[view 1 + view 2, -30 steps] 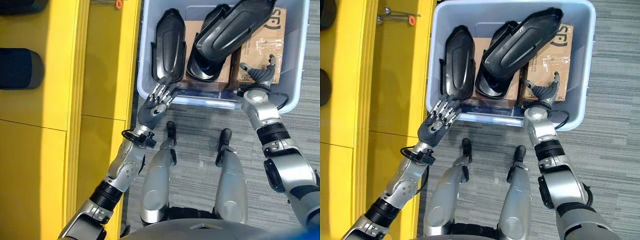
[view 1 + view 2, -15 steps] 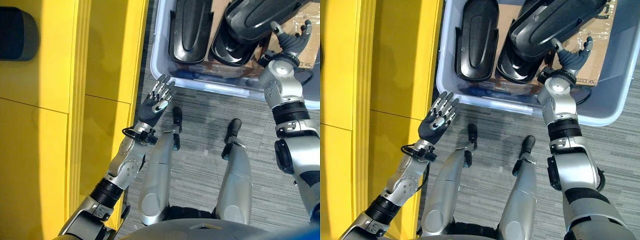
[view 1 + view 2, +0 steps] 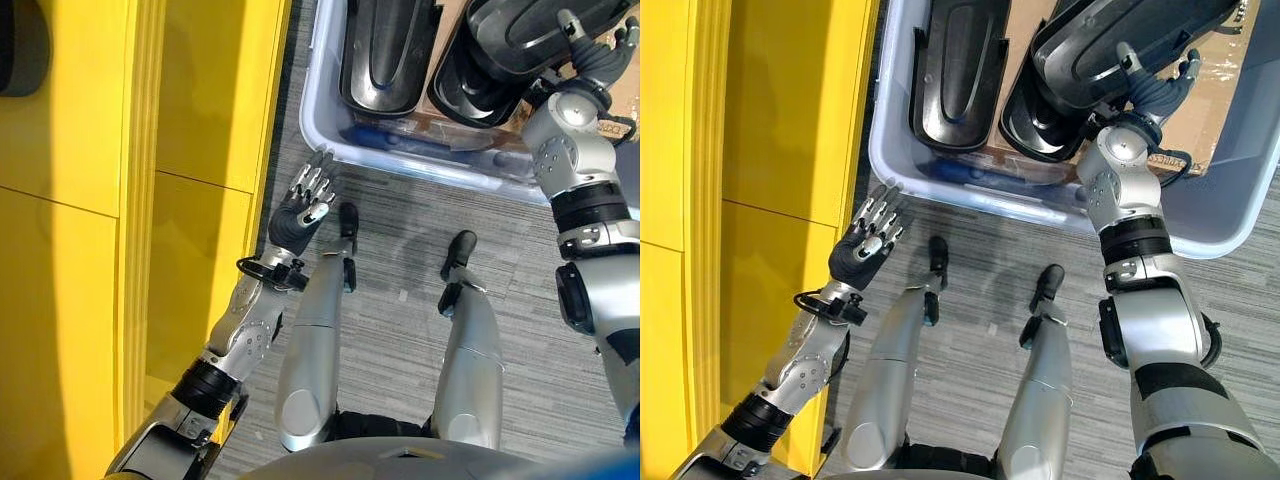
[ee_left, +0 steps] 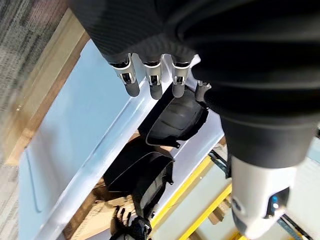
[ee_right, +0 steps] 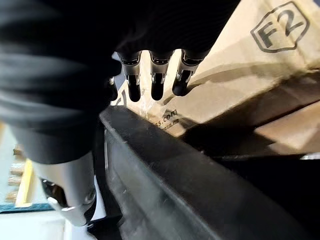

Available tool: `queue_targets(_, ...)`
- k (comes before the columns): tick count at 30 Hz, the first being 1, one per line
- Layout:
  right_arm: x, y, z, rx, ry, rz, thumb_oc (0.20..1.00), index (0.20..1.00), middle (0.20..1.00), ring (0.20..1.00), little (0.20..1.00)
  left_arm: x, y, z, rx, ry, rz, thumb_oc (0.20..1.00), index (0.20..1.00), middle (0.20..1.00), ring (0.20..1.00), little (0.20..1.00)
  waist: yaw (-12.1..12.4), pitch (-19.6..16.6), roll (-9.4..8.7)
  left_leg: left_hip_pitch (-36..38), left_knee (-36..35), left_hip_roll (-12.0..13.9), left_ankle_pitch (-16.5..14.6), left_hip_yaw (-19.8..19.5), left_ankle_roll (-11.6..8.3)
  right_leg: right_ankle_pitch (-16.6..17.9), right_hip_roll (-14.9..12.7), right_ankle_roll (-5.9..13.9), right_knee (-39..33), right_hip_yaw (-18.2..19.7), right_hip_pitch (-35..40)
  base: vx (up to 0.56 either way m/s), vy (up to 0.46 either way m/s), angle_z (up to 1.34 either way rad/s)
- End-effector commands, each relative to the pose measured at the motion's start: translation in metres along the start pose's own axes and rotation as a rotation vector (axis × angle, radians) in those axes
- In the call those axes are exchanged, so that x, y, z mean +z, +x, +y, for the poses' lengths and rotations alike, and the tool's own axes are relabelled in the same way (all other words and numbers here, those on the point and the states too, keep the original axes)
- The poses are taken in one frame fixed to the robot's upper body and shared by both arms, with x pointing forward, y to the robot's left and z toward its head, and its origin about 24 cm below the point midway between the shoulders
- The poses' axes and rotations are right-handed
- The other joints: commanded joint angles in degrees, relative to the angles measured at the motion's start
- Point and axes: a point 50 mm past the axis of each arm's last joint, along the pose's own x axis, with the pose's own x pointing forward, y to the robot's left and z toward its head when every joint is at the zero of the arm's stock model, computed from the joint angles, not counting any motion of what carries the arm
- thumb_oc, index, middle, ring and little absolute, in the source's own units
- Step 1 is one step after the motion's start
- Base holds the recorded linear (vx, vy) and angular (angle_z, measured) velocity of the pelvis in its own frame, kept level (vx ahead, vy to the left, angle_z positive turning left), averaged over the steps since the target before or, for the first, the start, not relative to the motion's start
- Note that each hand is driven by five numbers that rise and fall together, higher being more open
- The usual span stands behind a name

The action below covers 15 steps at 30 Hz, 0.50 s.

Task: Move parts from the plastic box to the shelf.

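Your right robot hand (image 3: 1155,92) sits inside the plastic box (image 3: 1230,205), fingers spread wide over the stacked black part (image 3: 1110,45), holding nothing. Left robot hand (image 3: 865,250), relaxed and empty, hovers outside the box's near wall. A one-handed lift risks tipping the stack.

Silver-grey jointed arms with black bands end in a dark ribbed-covered left hand (image 3: 298,210) and right hand (image 3: 1152,92), with silver, dark-tipped fingers.

Plastic box (image 3: 970,195): far end cut off by the top edge.
Black parts (image 3: 958,70): upper ends out of frame.
Cardboard (image 3: 1215,95): mostly covered by the parts.
Right hand (image 3: 1155,92): palm side hidden; contact with the part beneath cannot be told.
Yellow shelf (image 3: 190,120): cropped at left and top.
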Motion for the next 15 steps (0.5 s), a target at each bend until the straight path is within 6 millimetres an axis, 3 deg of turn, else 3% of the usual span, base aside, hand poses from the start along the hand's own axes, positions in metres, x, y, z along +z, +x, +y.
queue_targets(1,-0.020,0.001,-0.003,-0.028,0.006,0.161,1.000,1.000,1.000,1.000,1.000,0.021,-0.004,-0.018,-0.087,-0.016,-0.103,1.000,1.000,1.000,1.000,1.000,4.23,-0.98,0.75,1.28,-4.02,-2.82,-4.05,1.08,-0.17,-6.71,2.97,-1.04,8.19,-2.39,0.40,0.00,0.036,0.01)
queue_targets(10,-0.038,-0.001,0.003,0.027,-0.168,0.310,1.000,1.000,1.000,1.000,1.000,0.030,0.000,-0.019,-0.081,-0.019,-0.139,1.000,1.000,1.000,1.000,1.000,5.60,-0.98,-0.60,-3.57,-4.20,-2.57,-2.88,-0.01,-0.52,-5.99,3.94,-0.82,8.05,-3.97,-2.61,0.00,0.034,0.02)
queue_targets(15,-0.051,-0.003,0.003,0.065,-0.154,0.454,1.000,1.000,1.000,1.000,1.000,0.036,0.001,-0.016,-0.080,0.004,-0.143,1.000,1.000,1.000,1.000,1.000,6.70,-0.98,-1.70,-5.56,-4.25,-2.42,-2.29,-1.14,-0.72,-5.75,4.35,-0.48,7.93,-5.47,-3.13,0.00,-0.028,0.08)
